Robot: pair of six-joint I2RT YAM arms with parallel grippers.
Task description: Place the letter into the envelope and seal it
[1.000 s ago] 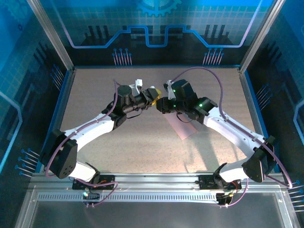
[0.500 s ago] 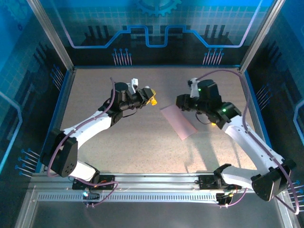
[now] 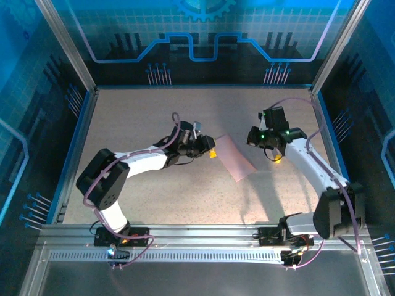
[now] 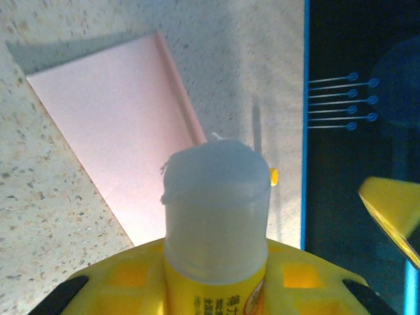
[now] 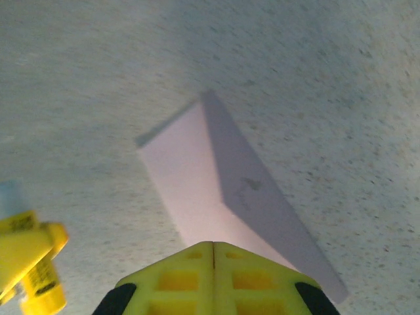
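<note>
Where the speckled beige table (image 3: 136,117) ends, blue-lit panels printed with circuit lines close it in at the back and both sides, with metal posts at the corners and a slotted rail along the bottom of the overhead view.

Counted: two arms, one envelope, one glue stick, one small yellow piece.

The envelope (image 3: 232,158) lies flat and slantwise just right of the frame's centre, a pale pink rectangle between the two grippers. From the left of the overhead frame, the left gripper (image 3: 207,148) reaches towards its upper left corner, fingers clamped on the glue stick (image 3: 212,153). In the left wrist view the stick's yellow body and pale uncapped tip (image 4: 215,197) rise from the bottom edge and hide the envelope's (image 4: 125,138) near corner. The right gripper (image 3: 253,137) hangs just right of the envelope; in its own camera the two yellow fingers (image 5: 212,252) meet with nothing between them, and a darker, pointed flap covers the right half of the envelope (image 5: 190,177). Under the right arm, right of the envelope, the small yellow piece (image 3: 278,159) lies on the table; what it is I cannot tell.
</note>
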